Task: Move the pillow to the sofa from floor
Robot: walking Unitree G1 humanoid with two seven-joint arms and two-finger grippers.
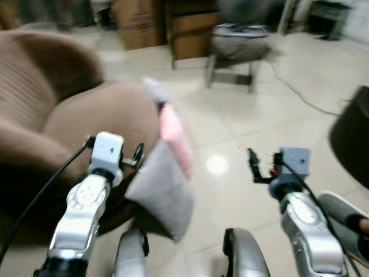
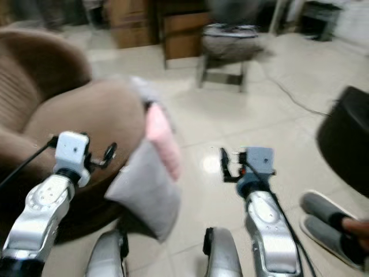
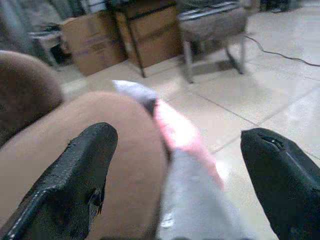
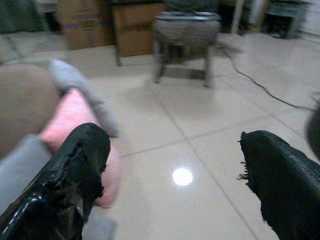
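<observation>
Leaning against the rounded brown sofa (image 1: 86,115) seat's front edge: soft grey pillow in front of a pink one (image 1: 167,184), lower corner hanging over glossy tile floor (image 1: 230,115). Left gripper (image 3: 180,200) spread above the sofa seat, beside the pillow. Right gripper (image 4: 175,190) spread above bare tiles.

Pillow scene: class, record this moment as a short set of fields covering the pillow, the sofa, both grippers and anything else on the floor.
pillow: grey pillow in front of a pink one, leaning against the sofa's front edge, lower corner hanging toward the floor
sofa: brown sofa, on the robot's left
left gripper: left gripper beside the pillow's upper edge, fingers spread apart
right gripper: right gripper over the tiled floor, fingers open, holding nothing
background: stool, cardboard boxes
floor, right: grey slippers
</observation>
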